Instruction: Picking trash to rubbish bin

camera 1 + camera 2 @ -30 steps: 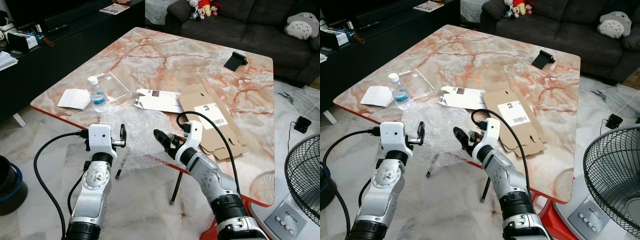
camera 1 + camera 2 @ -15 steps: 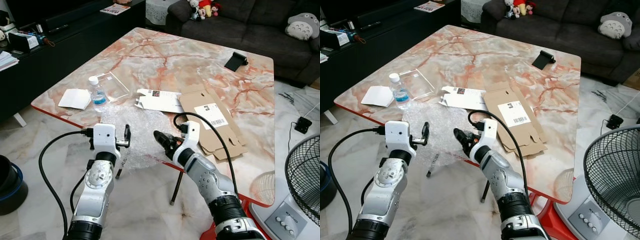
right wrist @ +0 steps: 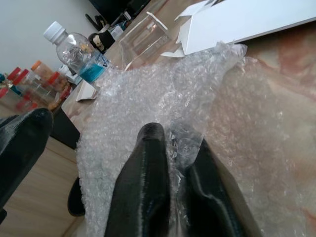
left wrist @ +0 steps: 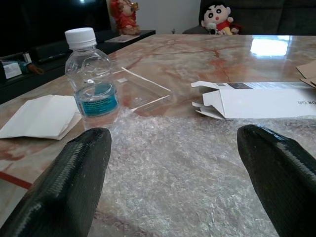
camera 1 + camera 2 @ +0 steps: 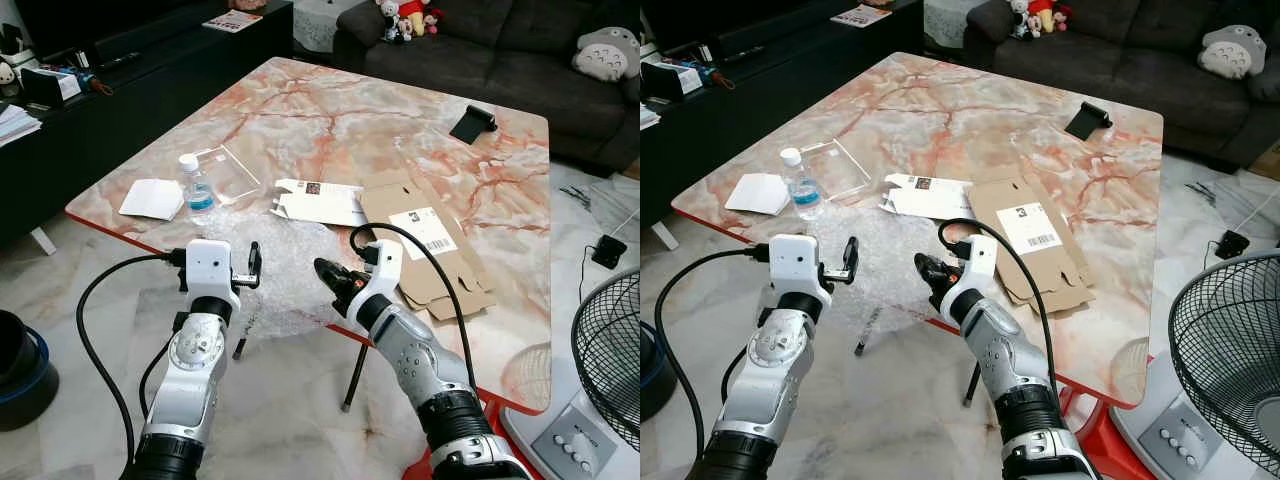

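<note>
One bubble wrap sheet (image 5: 270, 262), one bottle (image 5: 196, 186), two grippers (image 5: 328, 274) (image 5: 252, 266)

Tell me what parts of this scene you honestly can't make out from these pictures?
- Shipping label on the flattened cardboard box: print too small to read in the eye views.
- Rubbish bin: cut off by the left edge, inside unseen.
- Fan: cut off by the right edge.
- Right end effector on the bubble wrap: fingers look pinched on a fold, but the wrap's transparency blurs the contact.
</note>
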Controlling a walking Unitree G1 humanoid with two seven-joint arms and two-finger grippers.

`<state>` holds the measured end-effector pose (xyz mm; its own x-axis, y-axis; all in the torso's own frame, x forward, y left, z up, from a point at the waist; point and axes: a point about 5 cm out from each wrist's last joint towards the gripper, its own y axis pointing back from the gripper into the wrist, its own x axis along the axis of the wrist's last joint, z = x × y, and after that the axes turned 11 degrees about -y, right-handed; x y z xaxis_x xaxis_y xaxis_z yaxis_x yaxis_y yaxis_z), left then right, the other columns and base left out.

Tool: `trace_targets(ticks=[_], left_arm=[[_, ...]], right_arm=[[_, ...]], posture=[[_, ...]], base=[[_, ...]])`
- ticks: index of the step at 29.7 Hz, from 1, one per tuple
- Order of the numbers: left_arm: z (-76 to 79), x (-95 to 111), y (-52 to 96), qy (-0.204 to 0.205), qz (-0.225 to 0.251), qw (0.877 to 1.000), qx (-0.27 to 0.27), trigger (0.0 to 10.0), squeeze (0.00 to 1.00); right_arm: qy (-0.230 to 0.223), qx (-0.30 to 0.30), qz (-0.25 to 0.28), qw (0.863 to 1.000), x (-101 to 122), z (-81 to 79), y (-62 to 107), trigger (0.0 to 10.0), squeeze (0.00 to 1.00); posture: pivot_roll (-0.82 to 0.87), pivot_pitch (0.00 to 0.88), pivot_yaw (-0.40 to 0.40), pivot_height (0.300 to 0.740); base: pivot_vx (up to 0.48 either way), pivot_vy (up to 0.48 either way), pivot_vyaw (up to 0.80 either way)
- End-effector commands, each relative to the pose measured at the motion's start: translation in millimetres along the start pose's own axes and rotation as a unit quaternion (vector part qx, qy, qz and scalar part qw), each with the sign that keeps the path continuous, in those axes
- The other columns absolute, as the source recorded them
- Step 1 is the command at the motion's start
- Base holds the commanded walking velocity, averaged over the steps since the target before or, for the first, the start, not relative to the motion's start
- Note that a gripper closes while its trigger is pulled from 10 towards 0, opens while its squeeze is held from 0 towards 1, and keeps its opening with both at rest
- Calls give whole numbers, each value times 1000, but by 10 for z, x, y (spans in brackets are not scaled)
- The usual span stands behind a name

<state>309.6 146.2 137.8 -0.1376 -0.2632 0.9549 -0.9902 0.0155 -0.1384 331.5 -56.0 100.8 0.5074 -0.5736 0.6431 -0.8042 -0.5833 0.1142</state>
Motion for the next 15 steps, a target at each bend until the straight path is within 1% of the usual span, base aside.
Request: trace_targets(ticks=[1, 9, 13, 15], left_arm=[[14, -3, -26, -4, 0, 1000, -8, 10000, 0], [15, 19, -56, -4, 6, 1000, -13, 10000, 0], [27, 44, -71, -1, 14, 1000, -17, 10000, 0], [20, 59, -83, 0, 18, 1000, -17, 10000, 0]], right_arm=[[-7, 20, 11, 1000, 16, -98, -43, 0, 0], [-2, 35, 24, 999, 86, -111, -33, 0, 0], [4, 54, 39, 998, 183, -150, -8, 0, 0], [12, 69, 52, 996, 266, -188, 11, 0, 0]], posture=[[37, 36, -30, 740], [35, 8, -17, 740], [35, 0, -12, 740], [36, 0, -13, 740]], base=[[0, 0, 0], [0, 0, 0], [0, 0, 0], [0, 0, 0]])
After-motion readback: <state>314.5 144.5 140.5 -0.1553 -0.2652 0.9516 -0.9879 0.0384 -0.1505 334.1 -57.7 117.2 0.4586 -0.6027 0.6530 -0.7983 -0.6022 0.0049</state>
